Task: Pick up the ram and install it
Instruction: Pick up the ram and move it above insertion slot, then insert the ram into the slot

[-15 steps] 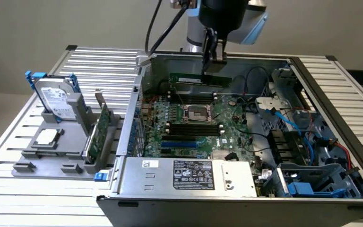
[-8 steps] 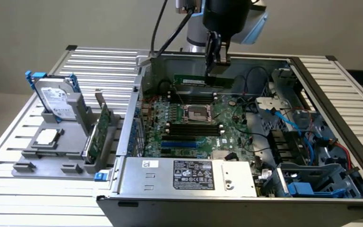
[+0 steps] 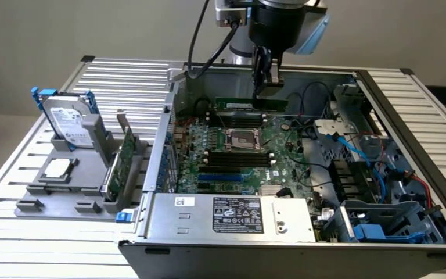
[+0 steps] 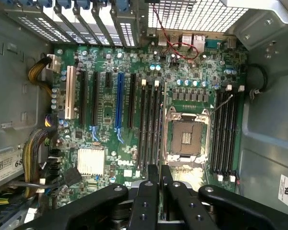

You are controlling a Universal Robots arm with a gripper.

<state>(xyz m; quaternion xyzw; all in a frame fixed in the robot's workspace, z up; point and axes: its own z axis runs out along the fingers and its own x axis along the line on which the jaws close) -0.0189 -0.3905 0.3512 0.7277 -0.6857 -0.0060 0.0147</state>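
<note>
- Exterior view: my pincer (image 3: 268, 87) is clamped on the ram (image 3: 251, 104). I hold it level by its upper edge above the motherboard (image 3: 285, 154), over the slots on the far side of the CPU socket (image 3: 245, 139).
- For a clean seating, I judge the stick must lie parallel to one slot, with the notch matched and the push straight down.
- Wrist view adds the slot banks (image 4: 151, 124) on either side of the socket and my fingers (image 4: 152, 184) drawn close together.
- The exterior view gives the stick's height above the board.
</note>
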